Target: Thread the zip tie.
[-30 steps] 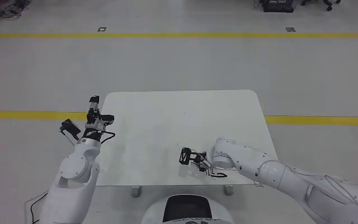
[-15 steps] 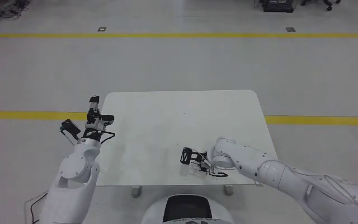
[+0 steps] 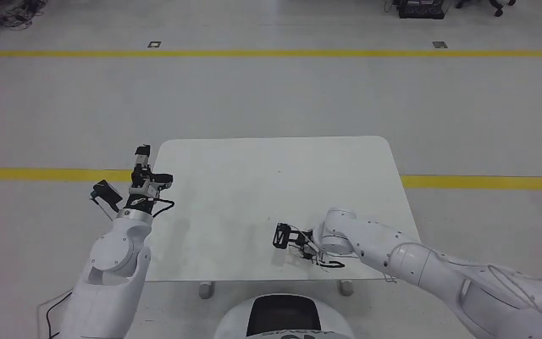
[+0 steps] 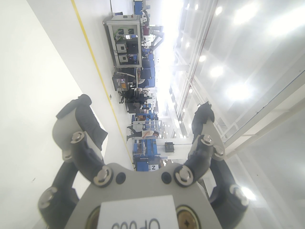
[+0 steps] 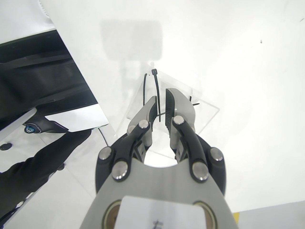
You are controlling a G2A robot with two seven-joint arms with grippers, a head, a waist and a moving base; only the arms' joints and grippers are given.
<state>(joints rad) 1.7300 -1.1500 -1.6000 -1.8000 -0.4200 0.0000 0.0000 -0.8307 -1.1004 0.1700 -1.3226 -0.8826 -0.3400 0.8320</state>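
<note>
A black zip tie (image 5: 156, 89) lies on a clear plastic plate (image 5: 205, 113) near the front edge of the white table (image 3: 271, 169). Its small square head (image 5: 154, 71) points away from the wrist, and a second black strand (image 5: 144, 89) runs beside it. My right gripper (image 5: 161, 94) hangs just over the plate, open by a narrow gap. The tie's strap runs between its fingers, close to one pad (image 5: 152, 107). In the top view this gripper (image 3: 282, 236) sits low at the table's front right. My left gripper (image 4: 143, 103) is wide open and holds nothing, raised beside the table's left edge (image 3: 148, 174).
The table's front edge (image 5: 78, 84) runs close beside the plate. The wide middle and back of the tabletop are bare white surface. Yellow floor lines (image 3: 457, 181) pass behind the table.
The right gripper has shifted very slightly along the front of the table. The left arm has kept still.
</note>
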